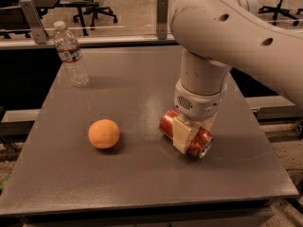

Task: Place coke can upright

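The tool [191,138] hangs straight down from the wrist and straddles the coke can [166,125]. Its near finger lies flat against the can's side and the far one is mostly hidden; the tool is still closing and not yet clamped on the can. The can lies on its side on the surface [142,183], to the right of the orange [104,134] and apart from it. A water bottle [71,56] stands well behind the orange. The grasp looks like the step in hand. Next the can must be lifted, turned on end and set down, clear of the orange.
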`<state>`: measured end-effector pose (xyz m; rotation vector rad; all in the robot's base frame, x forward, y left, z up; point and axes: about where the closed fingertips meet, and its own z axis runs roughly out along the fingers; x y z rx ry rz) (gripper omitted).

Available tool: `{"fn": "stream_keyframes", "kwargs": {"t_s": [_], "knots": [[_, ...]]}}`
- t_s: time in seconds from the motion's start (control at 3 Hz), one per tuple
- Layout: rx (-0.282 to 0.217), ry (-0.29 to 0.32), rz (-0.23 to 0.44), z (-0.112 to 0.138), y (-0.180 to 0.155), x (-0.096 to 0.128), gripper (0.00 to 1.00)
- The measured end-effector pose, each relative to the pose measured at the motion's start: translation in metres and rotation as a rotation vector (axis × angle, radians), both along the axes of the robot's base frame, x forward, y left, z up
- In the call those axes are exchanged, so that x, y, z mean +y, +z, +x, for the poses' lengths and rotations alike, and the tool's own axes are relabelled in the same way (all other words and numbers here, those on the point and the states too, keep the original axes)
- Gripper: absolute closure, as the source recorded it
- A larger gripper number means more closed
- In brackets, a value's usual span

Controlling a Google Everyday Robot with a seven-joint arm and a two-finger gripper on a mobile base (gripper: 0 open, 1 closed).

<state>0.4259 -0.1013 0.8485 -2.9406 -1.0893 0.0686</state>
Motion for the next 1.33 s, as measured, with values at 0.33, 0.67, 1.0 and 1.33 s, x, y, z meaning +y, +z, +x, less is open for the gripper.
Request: {"fn": "stream_keyframes", "kwargs": {"t_s": [0.33,0.67,1.0,1.33], "knots": [[-0.001,-0.070,0.020,0.004,0.012,0.012,0.95],[0.028,-0.203,0.064,0.015,0.028,0.032,1.00],[0.073,-0.338,0.110,0.032,0.039,0.048,1.00],[0.105,-0.574,0.163,0.058,0.049,0.058,1.00]]}}
